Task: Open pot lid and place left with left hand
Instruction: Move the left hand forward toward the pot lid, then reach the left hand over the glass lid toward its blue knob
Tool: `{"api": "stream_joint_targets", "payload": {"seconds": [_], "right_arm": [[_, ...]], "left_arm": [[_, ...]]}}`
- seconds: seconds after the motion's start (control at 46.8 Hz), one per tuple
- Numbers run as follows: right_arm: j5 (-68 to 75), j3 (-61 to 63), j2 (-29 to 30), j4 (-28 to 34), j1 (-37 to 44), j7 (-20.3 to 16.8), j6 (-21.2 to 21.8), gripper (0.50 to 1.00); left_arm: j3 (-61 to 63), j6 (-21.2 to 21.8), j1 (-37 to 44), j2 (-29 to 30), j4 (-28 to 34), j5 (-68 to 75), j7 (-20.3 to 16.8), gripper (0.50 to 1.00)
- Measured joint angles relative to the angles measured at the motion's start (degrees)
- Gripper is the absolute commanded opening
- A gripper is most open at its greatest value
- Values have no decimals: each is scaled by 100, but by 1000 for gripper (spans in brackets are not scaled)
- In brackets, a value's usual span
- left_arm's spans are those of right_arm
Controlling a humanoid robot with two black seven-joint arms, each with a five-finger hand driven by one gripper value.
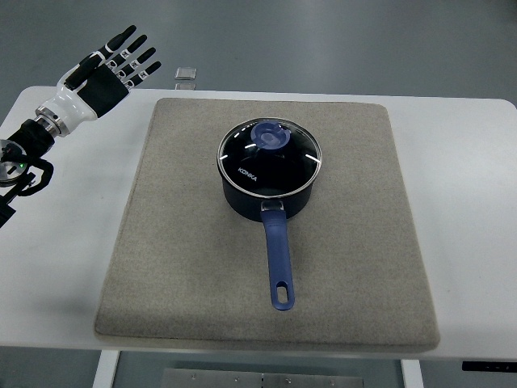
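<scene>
A dark blue saucepan [269,190] stands on a grey mat [178,267] in the middle of the white table. Its glass lid [299,166] with a blue knob [270,137] sits closed on the pot. The long blue handle [279,263] points toward the near edge. My left hand [117,65] is at the far left corner of the table, fingers spread and straight, holding nothing, well apart from the pot. The right arm does not show.
The white table [468,202] extends past the mat on both sides. A small clear object [186,74] lies at the table's far edge, next to my left hand's fingertips. Grey floor lies beyond the table.
</scene>
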Motion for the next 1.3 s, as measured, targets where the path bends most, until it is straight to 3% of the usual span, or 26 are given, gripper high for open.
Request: {"api": "stream_joint_targets", "payload": {"seconds": [0.256, 0.406, 0.619, 0.726, 0.982, 1.302], "right_arm": [[0, 0, 0, 0, 0, 0, 0, 915], [0, 0, 0, 0, 0, 0, 0, 915], [0, 1, 0, 0, 0, 0, 0, 915], [0, 0, 0, 0, 1, 0, 0, 915], [0, 0, 0, 0, 0, 0, 0, 915], [0, 5, 0, 0, 1, 0, 0, 915]], "left_arm": [[-136, -22, -9, 35, 53, 154, -116, 992], [-126, -74, -32, 45, 59, 1000, -228, 992], [-151, -48, -115, 130, 29, 3249, -1355, 992], [-152, -24, -201, 233, -6, 4061, -1706, 992], [-88, 21, -406, 525, -285, 6121, -1771, 986], [54, 427, -682, 905, -1064, 8130, -1767, 986]]}}
